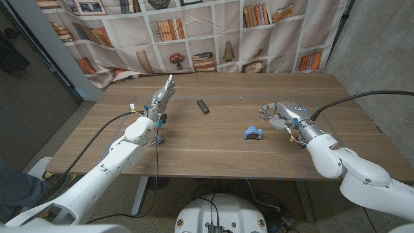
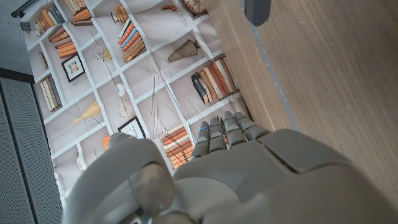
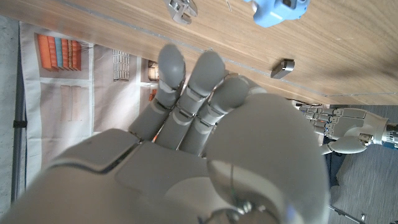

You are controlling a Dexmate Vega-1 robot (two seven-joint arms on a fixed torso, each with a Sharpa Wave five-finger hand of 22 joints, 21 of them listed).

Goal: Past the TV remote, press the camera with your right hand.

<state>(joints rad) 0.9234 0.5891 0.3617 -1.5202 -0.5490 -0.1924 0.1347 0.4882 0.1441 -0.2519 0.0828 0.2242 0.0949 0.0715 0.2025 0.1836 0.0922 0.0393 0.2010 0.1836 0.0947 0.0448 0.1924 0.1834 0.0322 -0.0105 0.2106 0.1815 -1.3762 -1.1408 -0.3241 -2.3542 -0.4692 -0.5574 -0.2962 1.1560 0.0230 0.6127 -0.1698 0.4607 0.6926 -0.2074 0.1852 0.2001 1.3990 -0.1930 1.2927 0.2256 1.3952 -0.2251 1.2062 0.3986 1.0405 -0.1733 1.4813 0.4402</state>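
Observation:
The small blue camera (image 1: 253, 133) sits on the wooden table (image 1: 220, 152), right of centre; it also shows as the blue camera (image 3: 280, 9) in the right wrist view. The dark TV remote (image 1: 203, 106) lies farther back, left of the camera, and its end (image 3: 286, 67) is visible past my right fingers. My right hand (image 1: 279, 115) hovers just right of and behind the camera, apart from it, fingers loosely bent and holding nothing. My left hand (image 1: 162, 98) is left of the remote with fingers stretched straight away from me, holding nothing.
A small metal object (image 1: 158, 138) lies on the table beside my left forearm. A bookshelf-print curtain (image 1: 194, 32) hangs behind the table's far edge. Cables run along both arms.

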